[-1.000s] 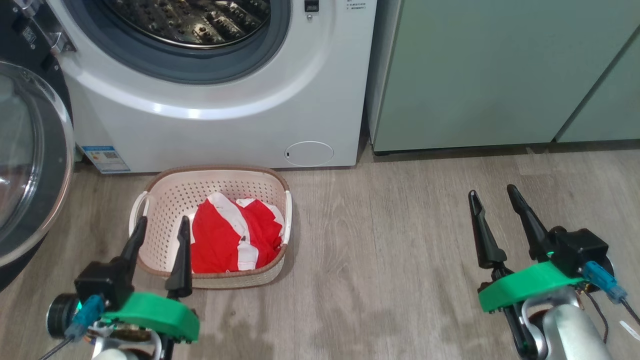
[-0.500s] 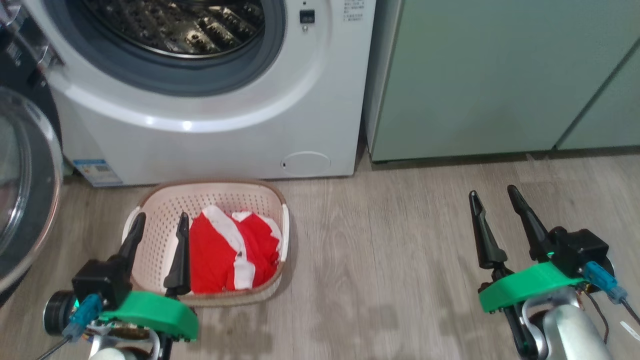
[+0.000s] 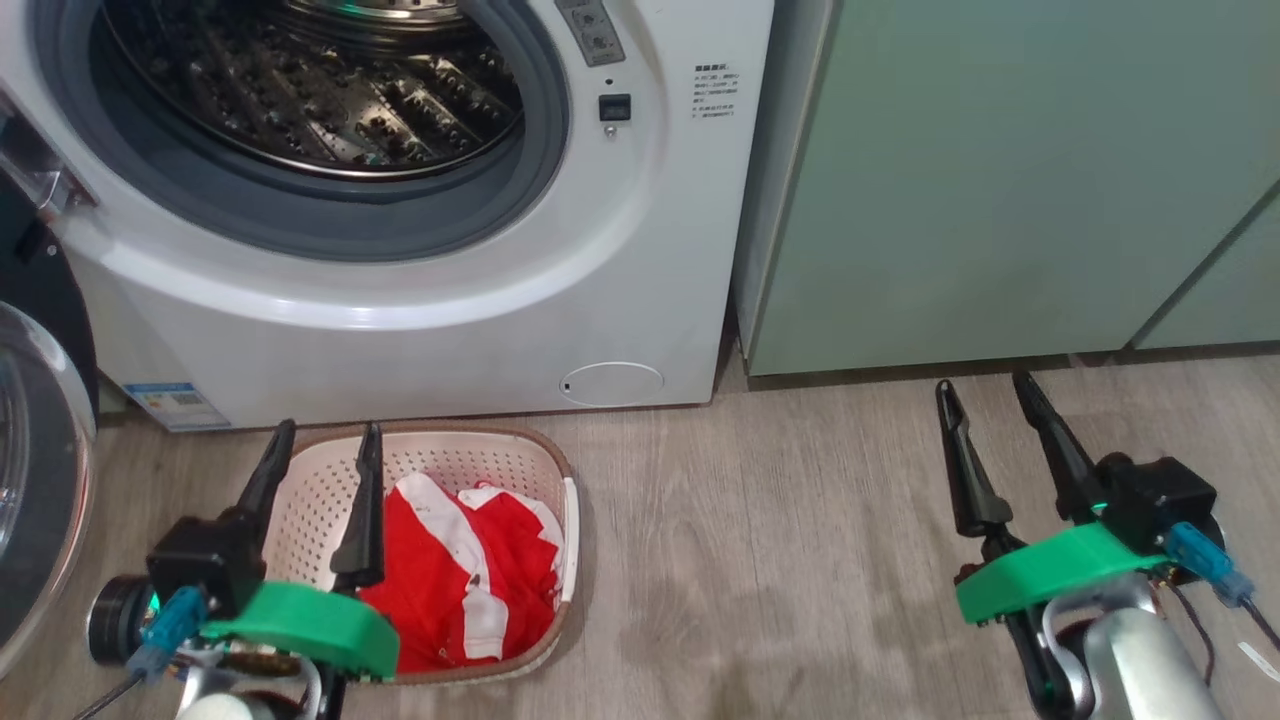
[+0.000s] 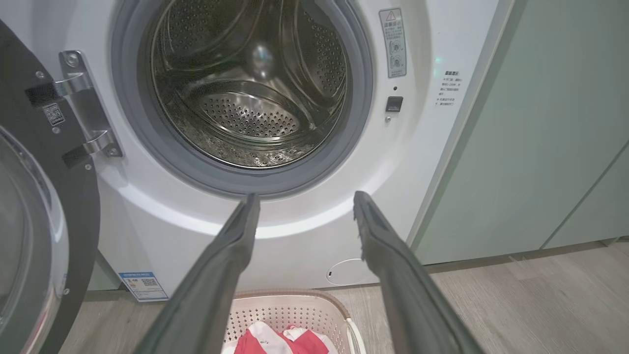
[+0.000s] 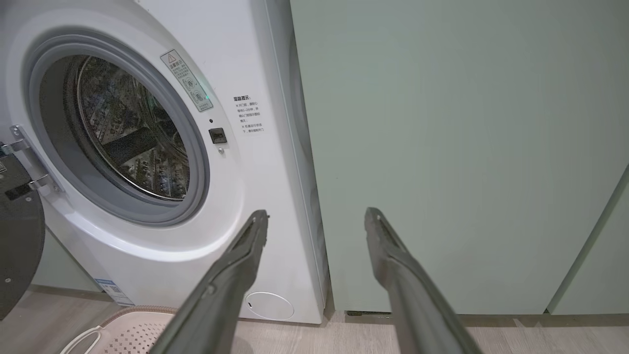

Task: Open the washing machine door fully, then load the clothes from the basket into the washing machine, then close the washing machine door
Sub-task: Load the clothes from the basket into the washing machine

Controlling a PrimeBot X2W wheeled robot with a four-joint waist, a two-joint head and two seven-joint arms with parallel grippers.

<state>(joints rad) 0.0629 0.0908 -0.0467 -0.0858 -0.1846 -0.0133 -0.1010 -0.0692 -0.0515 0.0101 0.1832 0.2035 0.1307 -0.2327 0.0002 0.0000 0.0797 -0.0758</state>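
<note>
The white washing machine (image 3: 420, 300) (image 4: 432, 147) (image 5: 255, 162) stands with its steel drum (image 3: 310, 90) (image 4: 250, 83) exposed. Its door (image 3: 40, 480) (image 4: 29, 236) (image 5: 17, 246), black-rimmed with a clear glass bowl, hangs swung out at the left. On the floor in front sits the cream basket (image 3: 460, 465) (image 4: 295, 309) (image 5: 123, 334) holding red and white clothes (image 3: 470, 570) (image 4: 285, 339). My left gripper (image 3: 325, 432) (image 4: 304, 196) is open above the basket's left side, holding nothing. My right gripper (image 3: 985, 385) (image 5: 317, 212) is open over bare floor at the right.
Pale green cabinets (image 3: 1000, 180) (image 5: 467, 147) stand right of the machine. Wooden floor (image 3: 780, 560) stretches between the basket and my right gripper. A small round hatch (image 3: 612, 384) and an energy sticker (image 3: 175, 402) mark the machine's lower front.
I have rolled forward, so machine and basket sit lower in the picture and more drum shows. Both grippers stay open and have moved forward with me.
</note>
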